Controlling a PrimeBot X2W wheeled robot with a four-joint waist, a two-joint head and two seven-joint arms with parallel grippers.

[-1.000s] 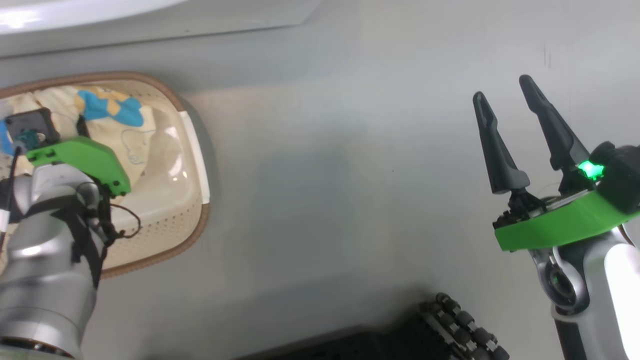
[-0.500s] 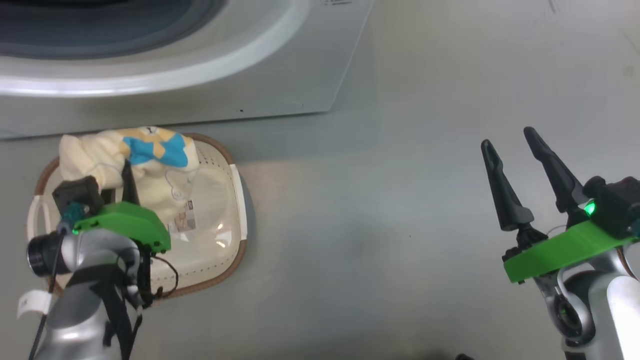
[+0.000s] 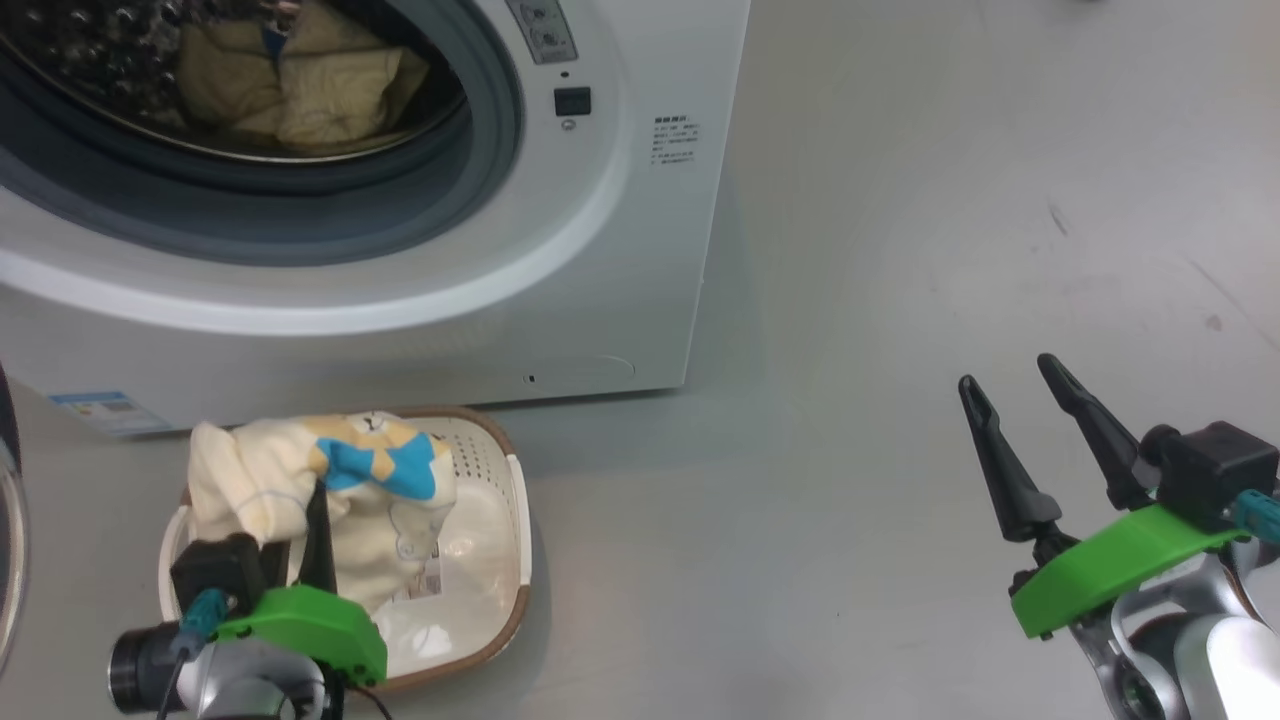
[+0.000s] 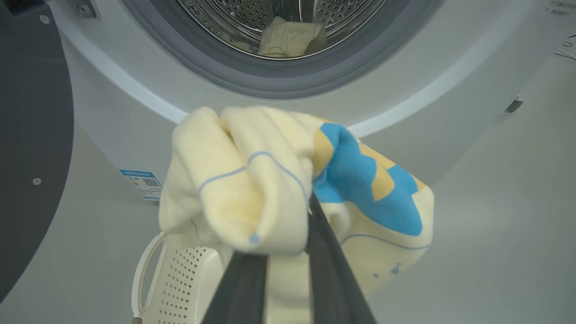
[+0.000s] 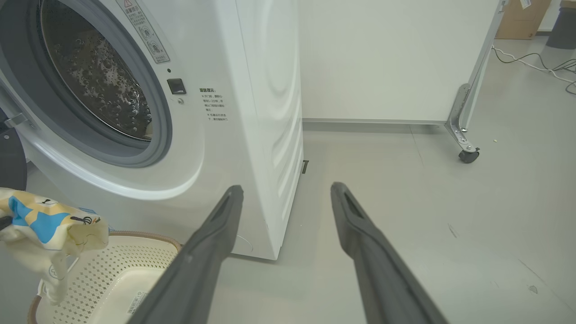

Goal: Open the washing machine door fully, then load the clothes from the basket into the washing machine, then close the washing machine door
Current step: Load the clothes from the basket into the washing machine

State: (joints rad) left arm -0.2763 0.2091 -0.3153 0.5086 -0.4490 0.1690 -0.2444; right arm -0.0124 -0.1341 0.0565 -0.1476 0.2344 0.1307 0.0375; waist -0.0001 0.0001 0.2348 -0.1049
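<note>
Lower left, the left gripper [image 3: 312, 512] clamps a yellow garment [image 3: 270, 470], raised over the basket [image 3: 505, 560] — seemingly bound for the washing machine [image 3: 610, 250] drum above; lower right, the right gripper [image 3: 1005, 372] waits wide open.

Small-print labels [image 5: 213, 105] on the washing machine [image 5: 270, 135] — none legible

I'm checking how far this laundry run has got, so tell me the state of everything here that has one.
Door: swung open.
Washer: mouth open, a pale garment lying in the drum.
Basket: upright on the floor before the washer.
Left gripper: shut on a yellow-and-blue garment.
Yellow-and-blue garment: held up over the basket.
Right gripper: open, empty.
</note>
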